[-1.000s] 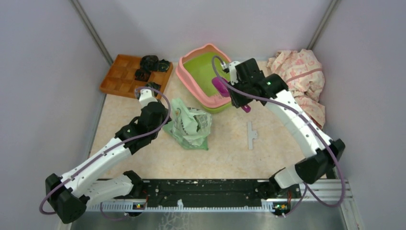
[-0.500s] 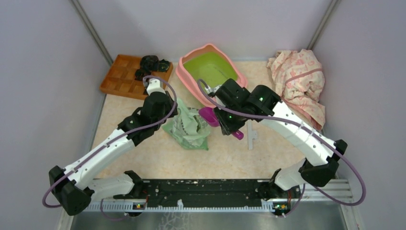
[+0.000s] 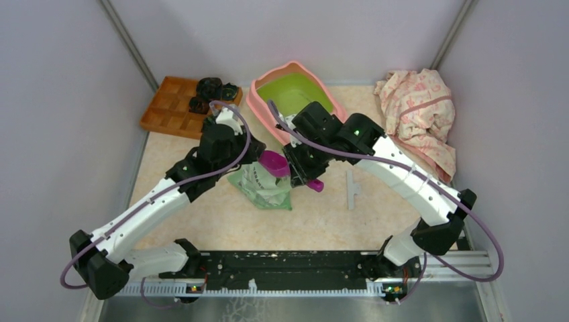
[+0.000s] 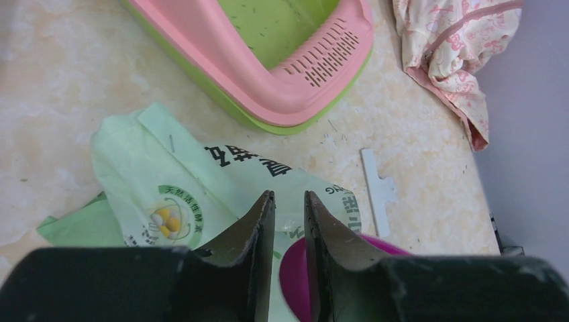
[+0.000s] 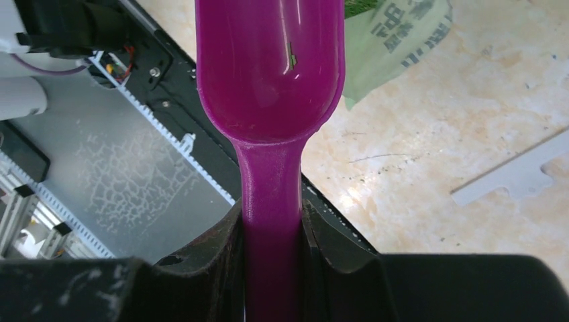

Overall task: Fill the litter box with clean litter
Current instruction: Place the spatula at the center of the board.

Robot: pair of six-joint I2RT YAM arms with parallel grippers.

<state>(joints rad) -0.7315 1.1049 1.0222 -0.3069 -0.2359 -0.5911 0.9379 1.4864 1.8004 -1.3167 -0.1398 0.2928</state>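
Top view: the litter box (image 3: pixel 255 99) sits at the middle of the table's far edge. The litter bag (image 3: pixel 263 189) lies mid-table, just nearer than the box. The right gripper (image 3: pixel 303 173) carries the purple scoop (image 3: pixel 274 163) over the bag's far end, and the left gripper (image 3: pixel 243 155) is beside it.

Left wrist view: the jaws stand almost together. They pinch no bag film. The basin holds only stray litter (image 4: pixel 285 30).

Right wrist view: the jaws clamp the scoop handle, and the bowl is nearly empty. Hold the bag mouth open, enter bowl-first, then level the scoop before lifting.
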